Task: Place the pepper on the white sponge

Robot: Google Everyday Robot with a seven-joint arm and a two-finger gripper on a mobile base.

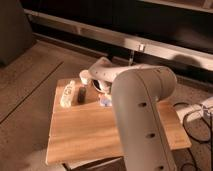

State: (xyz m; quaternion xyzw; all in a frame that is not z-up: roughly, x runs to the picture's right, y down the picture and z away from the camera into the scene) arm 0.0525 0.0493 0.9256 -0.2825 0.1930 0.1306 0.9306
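- The arm (142, 115) fills the lower right and middle of the frame, a broad pale cylinder that hides a large part of the wooden table (85, 132) behind it.
- The gripper (101, 86) sits above the middle of the frame, at the far end of the arm, over the back part of the table; it is mostly covered by the wrist housing, its jaws stand open, and I cannot tell whether anything is held.
- The pepper cannot be made out anywhere; if it is at the gripper, the arm hides it, so its long axis and heading cannot be told.
- The white sponge (105, 101) shows only as a small pale bluish patch just below the gripper, at the arm's left edge, partly cut off by the arm.
- The dark inside of the open gripper is half hidden under the wrist.
- Left of the gripper, a white cup (84, 76) stands near the table's back edge.
- A small dark block (81, 95) lies beside a long cream bottle-like object (67, 94), whose long axis runs roughly towards the back of the table.
- Cables (192, 117) trail at the right edge of the frame, cut off.
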